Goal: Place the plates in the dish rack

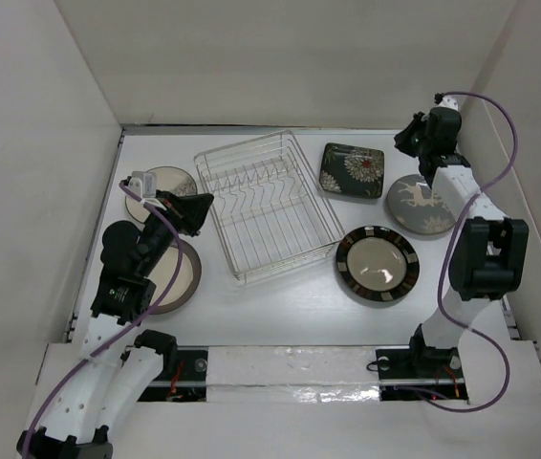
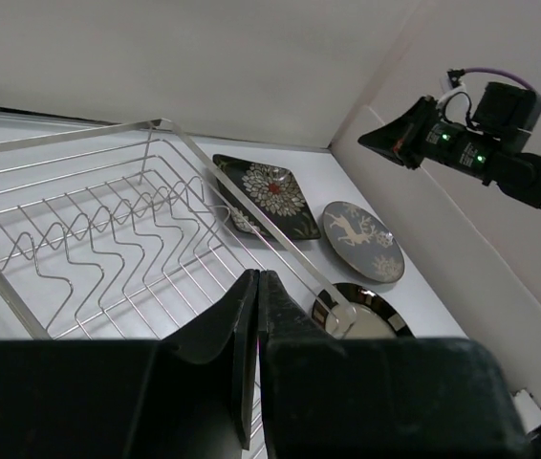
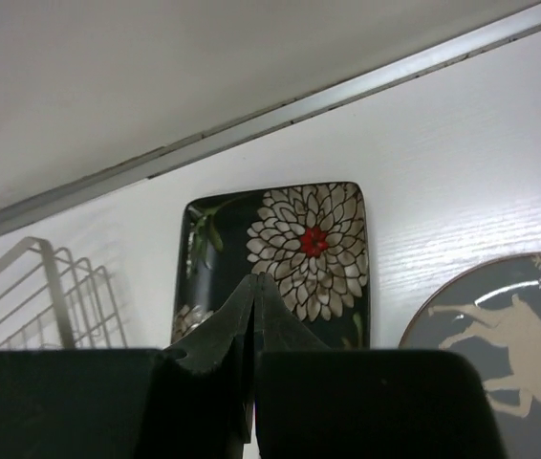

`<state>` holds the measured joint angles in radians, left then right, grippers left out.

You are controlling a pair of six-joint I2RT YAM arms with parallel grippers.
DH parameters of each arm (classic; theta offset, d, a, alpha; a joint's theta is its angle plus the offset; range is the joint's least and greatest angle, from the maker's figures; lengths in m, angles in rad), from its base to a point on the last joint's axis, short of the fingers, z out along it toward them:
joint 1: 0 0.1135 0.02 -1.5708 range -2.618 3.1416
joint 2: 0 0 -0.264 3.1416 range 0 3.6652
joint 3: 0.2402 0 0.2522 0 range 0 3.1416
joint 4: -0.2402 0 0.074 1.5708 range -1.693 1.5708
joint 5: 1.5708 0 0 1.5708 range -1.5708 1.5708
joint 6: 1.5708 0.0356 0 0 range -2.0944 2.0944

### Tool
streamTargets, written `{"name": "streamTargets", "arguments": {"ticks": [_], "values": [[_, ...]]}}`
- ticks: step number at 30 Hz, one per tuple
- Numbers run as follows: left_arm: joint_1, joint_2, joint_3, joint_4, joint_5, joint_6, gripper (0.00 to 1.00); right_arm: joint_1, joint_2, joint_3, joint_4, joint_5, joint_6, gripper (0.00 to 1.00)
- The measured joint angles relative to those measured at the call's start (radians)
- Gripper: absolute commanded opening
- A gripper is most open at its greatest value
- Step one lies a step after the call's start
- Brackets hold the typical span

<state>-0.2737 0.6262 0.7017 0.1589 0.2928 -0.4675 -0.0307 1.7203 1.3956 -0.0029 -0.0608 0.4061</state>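
None in the dish rack (image 1: pixel 266 206) yet. Square floral plate (image 1: pixel 353 170), deer plate (image 1: pixel 421 205) and striped plate (image 1: pixel 377 264) lie flat on the desk (image 1: pixel 280 316) right of it. Cream plate (image 1: pixel 173 180) and brown-rimmed plate (image 1: pixel 183 275) lie left, partly under the left arm. Left fingers (image 2: pixel 237 325) and right fingers (image 3: pixel 232 320) are pressed together, empty. Risk: lying flat gives no edge to pinch, so they likely skid, slip or clank on the rack wires.

The white table (image 1: pixel 280 316) bears a wire dish rack (image 1: pixel 267 206), two plates (image 1: pixel 183 273) to its left, three to its right.
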Motion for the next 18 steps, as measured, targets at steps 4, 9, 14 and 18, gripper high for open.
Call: {"name": "streamTargets", "arguments": {"ticks": [4,9,14,18], "values": [[0.000,0.002,0.000,0.001,0.009,0.001,0.17,-0.050,0.146,0.122,-0.042,-0.085,-0.020,0.47],[0.000,0.013,0.000,0.001,0.018,0.000,0.22,-0.093,0.321,0.261,-0.106,-0.163,-0.052,0.53],[0.000,0.012,0.000,0.002,0.020,0.000,0.23,-0.094,0.414,0.275,-0.158,-0.214,-0.055,0.53],[0.000,0.011,0.000,0.002,0.027,0.000,0.23,-0.093,0.486,0.307,-0.194,-0.272,-0.055,0.53]]}}
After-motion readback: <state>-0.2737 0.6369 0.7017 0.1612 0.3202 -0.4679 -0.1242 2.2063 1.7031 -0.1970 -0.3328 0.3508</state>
